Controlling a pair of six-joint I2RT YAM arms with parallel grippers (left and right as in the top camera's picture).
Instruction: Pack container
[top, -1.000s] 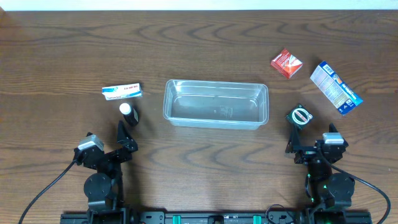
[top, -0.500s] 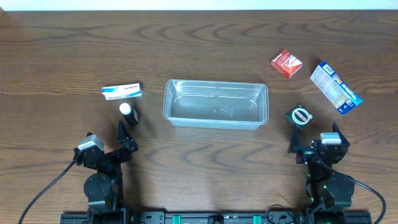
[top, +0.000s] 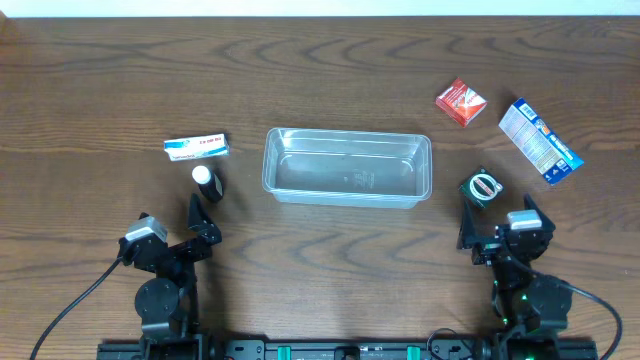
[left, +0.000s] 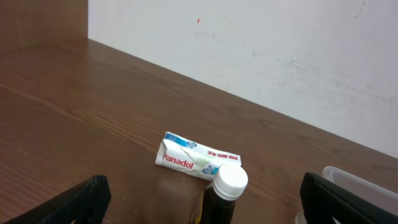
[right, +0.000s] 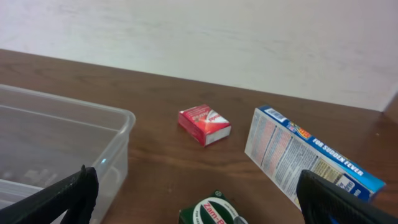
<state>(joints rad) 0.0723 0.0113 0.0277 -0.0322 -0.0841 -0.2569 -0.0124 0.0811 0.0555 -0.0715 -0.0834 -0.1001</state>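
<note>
Container (top: 347, 167): clear tub at the centre of the table (top: 330, 60), forward of and between both arms, touching neither. Left gripper (left: 202, 185): jaws spread wide, holding nothing, container to its forward right. Right gripper (right: 196, 179): jaws spread wide, holding nothing, container to its forward left.

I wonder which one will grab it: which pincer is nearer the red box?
Right. The right pincer is below the red box in the overhead view; the left pincer is far off, past the container.
</note>
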